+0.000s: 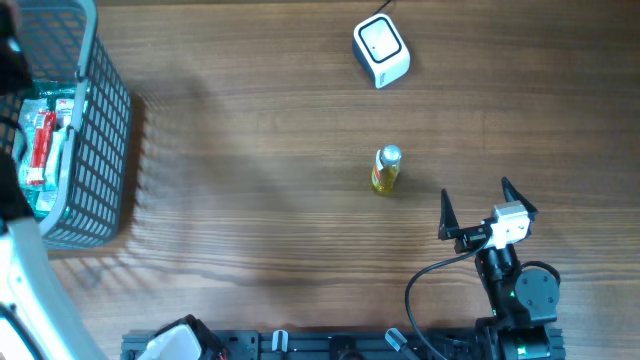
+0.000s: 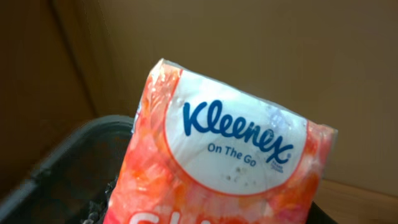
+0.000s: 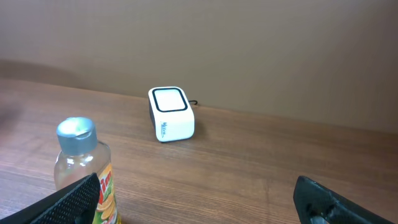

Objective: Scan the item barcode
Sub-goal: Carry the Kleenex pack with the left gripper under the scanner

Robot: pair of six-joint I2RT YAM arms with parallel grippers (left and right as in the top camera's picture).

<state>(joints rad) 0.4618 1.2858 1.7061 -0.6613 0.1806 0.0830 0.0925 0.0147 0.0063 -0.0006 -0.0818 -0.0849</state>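
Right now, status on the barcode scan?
Right jaws open, empty, short of bottle. Left jaws not visible; tissue pack fills left wrist view, above basket. Nothing between bottle and scanner.

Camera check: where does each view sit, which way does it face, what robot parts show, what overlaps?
Overhead: above the table, looking straight down at basket, scanner, bottle; shows the open right claw and white left arm.
Left wrist: at the basket, facing a Kleenex pack close up; no fingers visible.
Right wrist: low over the table, facing bottle and scanner; both fingers at bottom corners.
Shared: overhead and right wrist see bottle and scanner.
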